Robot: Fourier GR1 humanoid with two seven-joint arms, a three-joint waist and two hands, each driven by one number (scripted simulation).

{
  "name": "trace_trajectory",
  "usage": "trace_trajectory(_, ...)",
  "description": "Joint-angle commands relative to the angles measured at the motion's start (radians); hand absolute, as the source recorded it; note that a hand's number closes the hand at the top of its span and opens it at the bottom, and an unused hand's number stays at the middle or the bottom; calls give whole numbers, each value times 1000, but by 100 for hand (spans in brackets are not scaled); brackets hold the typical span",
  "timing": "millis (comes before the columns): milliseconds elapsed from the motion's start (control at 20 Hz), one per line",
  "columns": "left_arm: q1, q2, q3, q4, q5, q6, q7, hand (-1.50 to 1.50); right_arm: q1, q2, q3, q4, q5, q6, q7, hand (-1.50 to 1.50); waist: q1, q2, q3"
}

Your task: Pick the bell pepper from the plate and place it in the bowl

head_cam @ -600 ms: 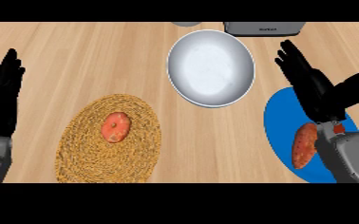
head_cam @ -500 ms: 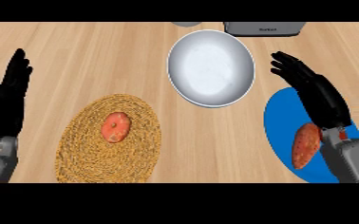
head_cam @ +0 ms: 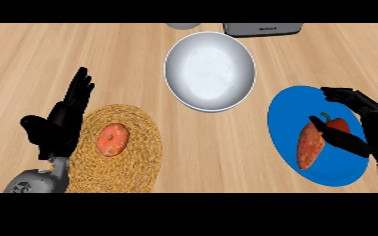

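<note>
Here the red bell pepper (head_cam: 337,125) lies on the round blue plate (head_cam: 295,105) at the right, touching an elongated orange-brown vegetable (head_cam: 308,146) beside it, while the black right hand (head_cam: 353,122) curves its fingers and thumb around the pepper, apparently without closing on it. The wide white bowl (head_cam: 210,71) stands apart at upper centre. The black left hand (head_cam: 63,122) rests open, fingers straight, beside a round woven straw mat (head_cam: 140,145) bearing a small orange-red fruit (head_cam: 112,139).
</note>
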Motion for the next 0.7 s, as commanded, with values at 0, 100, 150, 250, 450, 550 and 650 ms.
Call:
trace_trajectory(0,42,-46,-33,-4,15,-28,-59,0,172,108,-70,-85,-20,-98,-247,-150,11,-1,2)
trace_trajectory(100,16,-70,-48,21,-8,-18,-71,0,266,105,-120,-105,-37,-65,-382,-150,19,3,2)
trace_trajectory(150,-18,-83,-50,46,5,-37,-62,0,244,88,-156,-121,-45,-61,-386,-150,32,6,1)
trace_trajectory(250,-32,-121,-71,96,-28,-32,-91,0,283,110,-158,-138,14,-105,-412,-150,49,8,1)
trace_trajectory(450,-41,-96,-16,106,15,-82,-95,0,364,-41,-249,-337,53,-150,-128,-150,50,7,-2)
trace_trajectory(550,27,-106,-53,45,-28,-44,-98,0,407,-86,-272,-426,61,-152,1,-150,56,5,-2)
trace_trajectory(650,0,-56,-14,7,18,-118,-54,0,367,-124,-298,-449,56,-126,118,-150,68,7,-1)
